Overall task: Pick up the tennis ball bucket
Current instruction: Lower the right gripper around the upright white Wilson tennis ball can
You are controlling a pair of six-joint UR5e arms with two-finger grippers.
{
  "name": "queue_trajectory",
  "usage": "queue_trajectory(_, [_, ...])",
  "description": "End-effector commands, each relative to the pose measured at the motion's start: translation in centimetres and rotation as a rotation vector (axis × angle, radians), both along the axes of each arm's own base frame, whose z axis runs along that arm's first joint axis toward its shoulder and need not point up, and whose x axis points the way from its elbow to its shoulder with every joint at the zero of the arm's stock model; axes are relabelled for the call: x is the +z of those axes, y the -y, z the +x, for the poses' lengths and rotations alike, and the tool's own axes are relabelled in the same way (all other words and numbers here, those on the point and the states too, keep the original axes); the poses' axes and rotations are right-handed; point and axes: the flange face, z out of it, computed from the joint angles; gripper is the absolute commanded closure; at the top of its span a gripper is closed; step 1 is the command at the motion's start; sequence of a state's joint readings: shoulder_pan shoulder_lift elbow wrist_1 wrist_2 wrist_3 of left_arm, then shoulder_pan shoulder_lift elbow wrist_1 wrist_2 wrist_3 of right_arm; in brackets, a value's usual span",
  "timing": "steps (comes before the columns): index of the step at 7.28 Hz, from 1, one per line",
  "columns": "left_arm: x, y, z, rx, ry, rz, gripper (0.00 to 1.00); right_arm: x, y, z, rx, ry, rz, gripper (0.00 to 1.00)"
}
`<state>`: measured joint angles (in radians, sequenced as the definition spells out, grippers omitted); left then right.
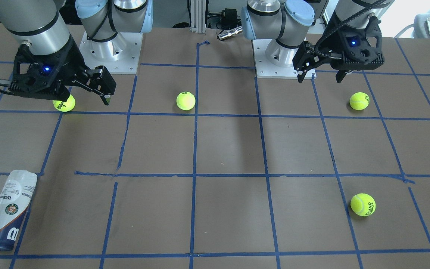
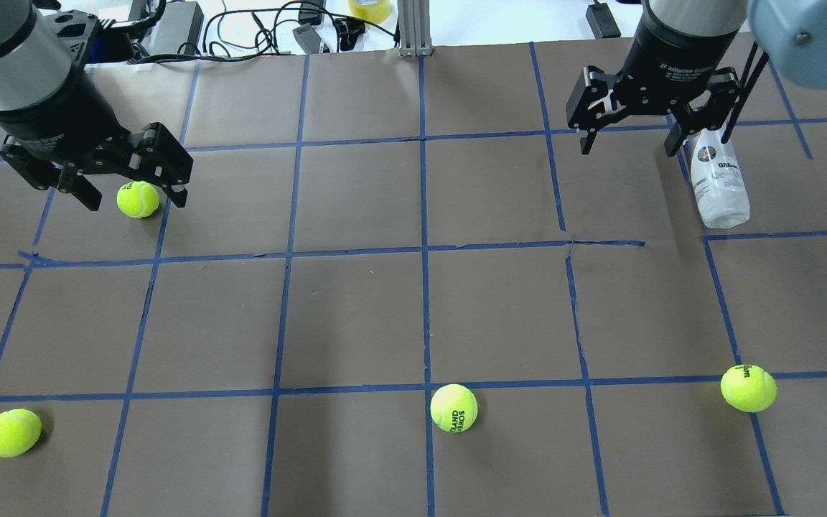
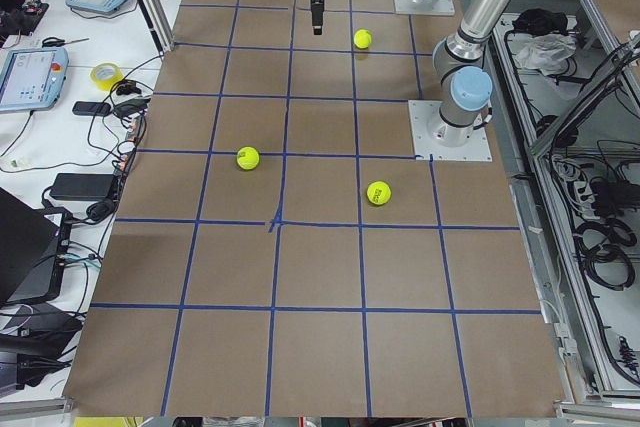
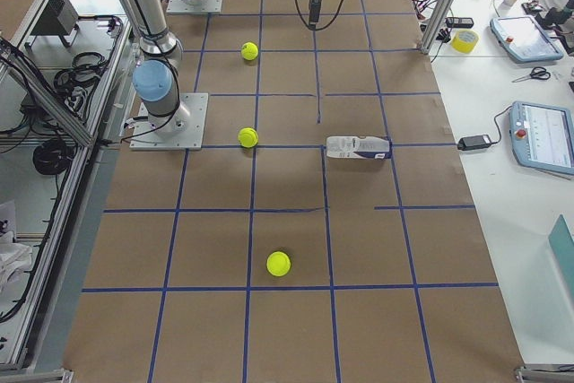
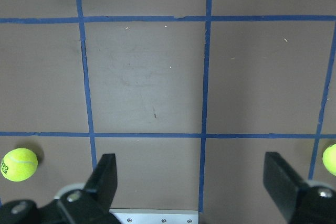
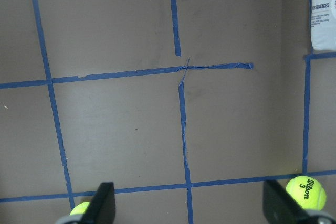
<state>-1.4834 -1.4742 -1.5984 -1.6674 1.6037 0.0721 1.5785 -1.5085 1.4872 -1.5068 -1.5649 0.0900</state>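
Overhead exterior: tennis ball bucket (image 2: 722, 188) sideways

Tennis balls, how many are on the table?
4. Seen from the robot's side: the far-left ball, the near-left ball, the near-middle ball and the near-right ball. No view shows a fifth.

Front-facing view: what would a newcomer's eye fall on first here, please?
First, the clear plastic cylindrical tennis ball can with a white and navy label, lying on its side at the view's lower left corner. Next, four yellow-green tennis balls scattered over the brown table with blue tape lines. Above, the black left gripper and right gripper hang open.
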Motion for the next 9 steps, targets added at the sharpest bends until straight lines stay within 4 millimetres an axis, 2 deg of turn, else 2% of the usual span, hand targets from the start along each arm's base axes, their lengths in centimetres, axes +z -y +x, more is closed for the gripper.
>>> queue_trajectory(1, [0.0, 0.0, 0.0, 0.000, 0.001, 0.000, 0.00, -0.3, 0.3, 0.2, -0.012, 0.017, -0.004, 0.00])
queue_trajectory(2, [0.0, 0.0, 0.0, 0.000, 0.001, 0.000, 0.00, -1.2, 0.6, 0.1, 0.003, 0.016, 0.018, 0.00])
queue_trajectory(6, [-0.1, 0.0, 0.0, 0.000, -0.001, 0.001, 0.00, -1.4, 0.8, -0.8, 0.037, 0.006, 0.012, 0.00])
queue_trajectory(7, [-0.1, 0.0, 0.1, 0.000, 0.001, 0.002, 0.00, -1.7, 1.9, -2.1, 0.028, 0.013, 0.002, 0.00])
queue_trajectory(8, [-0.1, 0.0, 0.0, -0.002, 0.001, 0.002, 0.00, -2.0, 3.8, -5.1, -0.024, 0.020, 0.001, 0.00])
queue_trajectory(9, [-0.1, 0.0, 0.2, 0.003, 0.002, 0.002, 0.00, -1.2, 5.0, -7.3, -0.054, -0.003, -0.018, 0.00])
